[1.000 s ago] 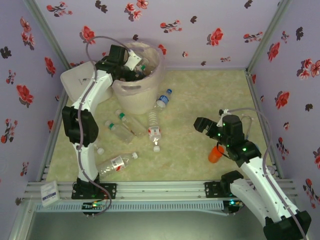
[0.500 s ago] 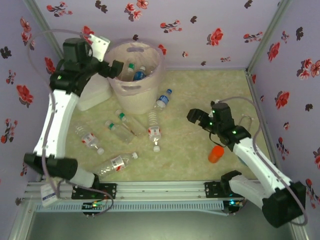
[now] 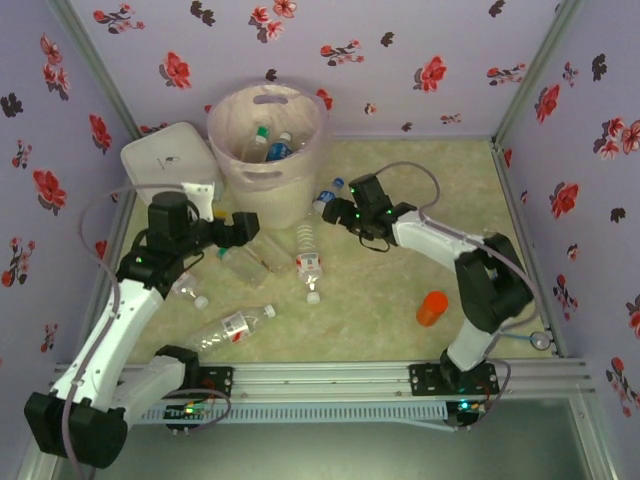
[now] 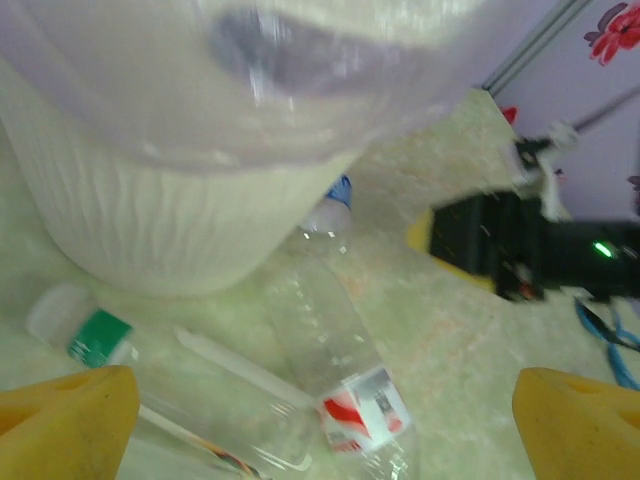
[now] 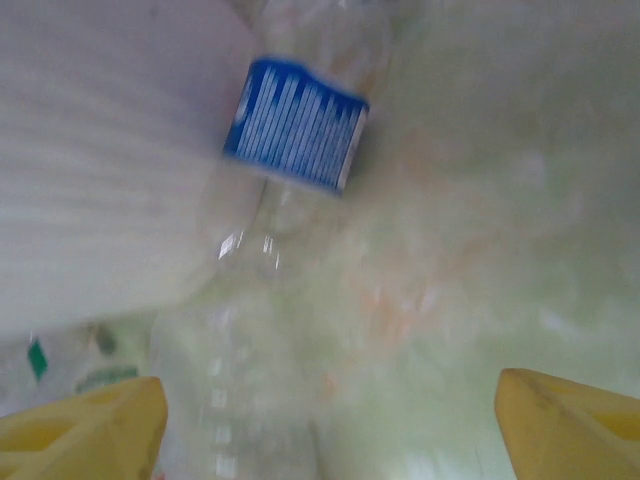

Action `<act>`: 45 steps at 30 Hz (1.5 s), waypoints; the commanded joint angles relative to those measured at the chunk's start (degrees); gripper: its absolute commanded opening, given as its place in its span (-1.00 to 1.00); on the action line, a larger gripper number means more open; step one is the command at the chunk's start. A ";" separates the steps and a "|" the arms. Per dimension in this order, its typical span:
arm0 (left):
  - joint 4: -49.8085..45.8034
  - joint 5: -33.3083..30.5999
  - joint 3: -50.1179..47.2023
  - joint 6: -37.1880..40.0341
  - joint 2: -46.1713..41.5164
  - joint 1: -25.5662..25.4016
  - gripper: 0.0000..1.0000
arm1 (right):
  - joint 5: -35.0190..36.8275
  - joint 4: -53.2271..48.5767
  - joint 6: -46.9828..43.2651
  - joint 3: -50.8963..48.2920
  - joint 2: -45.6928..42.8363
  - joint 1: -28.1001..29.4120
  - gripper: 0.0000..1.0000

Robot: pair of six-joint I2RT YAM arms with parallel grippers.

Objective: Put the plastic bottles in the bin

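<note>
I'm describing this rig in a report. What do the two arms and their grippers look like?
Both the left arm and right arm have white links with black joints and slim grey cables looping alongside. Small green lights glow on the black wrist housings. The left gripper and right gripper are black, with yellow fingers.

We see the left end effector [image 3: 240, 228] gone from above the bin [image 3: 270, 190] to over the bottles before it, while the right end effector [image 3: 345, 211] has reached the blue-capped bottle [image 3: 325, 200] beside the bin.
</note>
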 commanded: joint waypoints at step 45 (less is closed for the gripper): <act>21.63 -2.27 -2.09 -16.23 2.29 -17.76 1.00 | -16.06 14.84 -1.64 -13.71 -11.91 -14.11 -0.40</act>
